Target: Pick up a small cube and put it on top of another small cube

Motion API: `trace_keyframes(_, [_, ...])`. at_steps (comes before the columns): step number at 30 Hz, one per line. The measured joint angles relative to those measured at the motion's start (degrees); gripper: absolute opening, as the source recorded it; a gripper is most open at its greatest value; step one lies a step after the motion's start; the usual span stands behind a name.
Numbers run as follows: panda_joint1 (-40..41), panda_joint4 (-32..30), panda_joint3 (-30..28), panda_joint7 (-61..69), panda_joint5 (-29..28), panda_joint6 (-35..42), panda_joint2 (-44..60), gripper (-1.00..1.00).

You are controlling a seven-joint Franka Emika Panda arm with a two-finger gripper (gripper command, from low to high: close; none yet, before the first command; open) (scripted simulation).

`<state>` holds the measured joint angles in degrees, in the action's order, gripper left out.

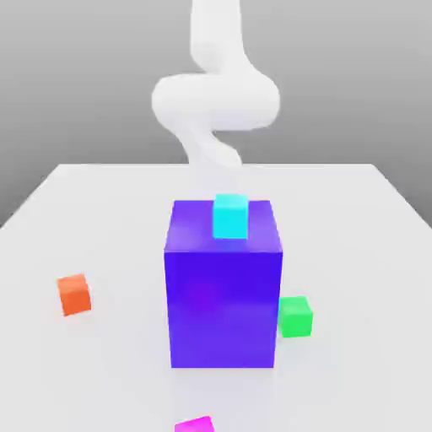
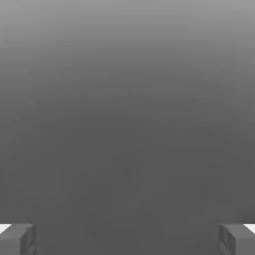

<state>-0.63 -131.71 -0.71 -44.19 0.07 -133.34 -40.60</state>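
The small magenta-pink cube (image 1: 195, 423) lies on the white table at the near edge of the exterior view, partly cut off by the frame. The small green cube (image 1: 295, 317) rests on the table against the lower right side of the big blue-purple block (image 1: 224, 295). The white arm (image 1: 215, 101) rises behind that block, far from both small cubes. In the hand view my gripper (image 2: 127, 239) is open, its two grey fingertips (image 2: 20, 239) standing wide apart with nothing between them and only plain grey background ahead.
A cyan cube (image 1: 229, 216) sits on top of the big block. An orange cube (image 1: 74, 294) lies on the table (image 1: 354, 253) toward the exterior view's left. Bare table surface spreads on both sides of the block.
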Motion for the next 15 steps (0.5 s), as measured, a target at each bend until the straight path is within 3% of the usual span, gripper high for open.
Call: trace_keyframes(15, [-2.41, 0.45, -3.51, 11.22, 2.21, -9.38, 31.51, 0.00])
